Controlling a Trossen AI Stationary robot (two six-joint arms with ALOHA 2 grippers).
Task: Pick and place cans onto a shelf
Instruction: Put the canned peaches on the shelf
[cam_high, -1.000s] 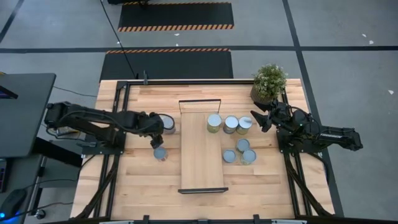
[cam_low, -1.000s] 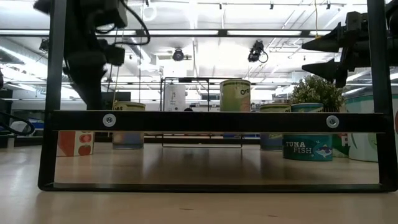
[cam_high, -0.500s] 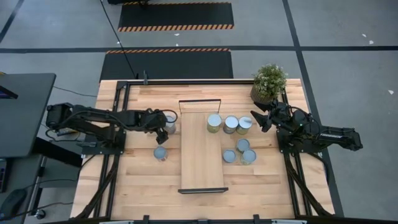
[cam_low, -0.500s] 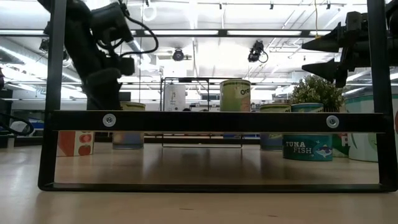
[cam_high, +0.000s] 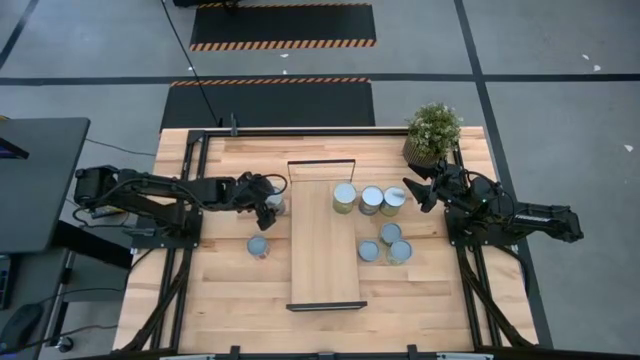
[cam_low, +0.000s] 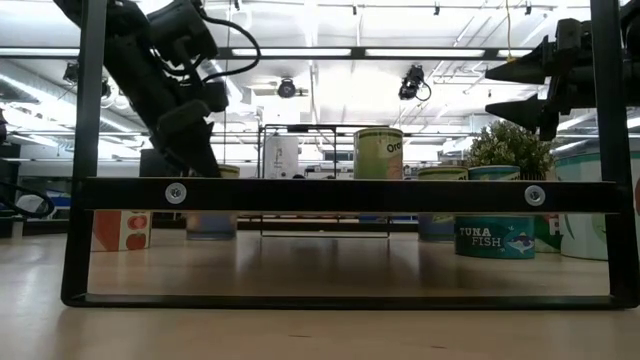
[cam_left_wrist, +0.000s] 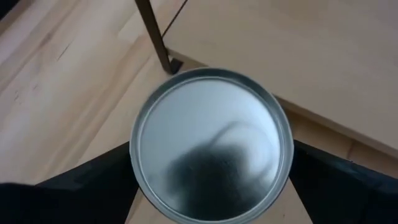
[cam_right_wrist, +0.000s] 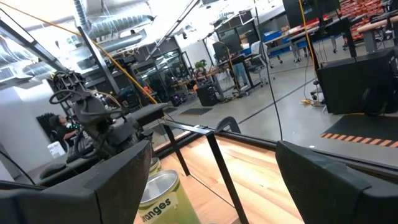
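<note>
Left gripper straddles a can beside the shelf (fingers apart); right gripper fingers apart, empty.

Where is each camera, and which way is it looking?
High view: above the table, looking straight down; both arms, the shelf and cans.
Low view: at tabletop height, looking level through the shelf's black frame; both arms up top.
Left wrist view: on the left arm, looking down on a can's lid, between its open fingers.
Right wrist view: on the right arm, looking across at the left arm; own fingers open.
Shared: the high and left wrist views show the same can.
</note>
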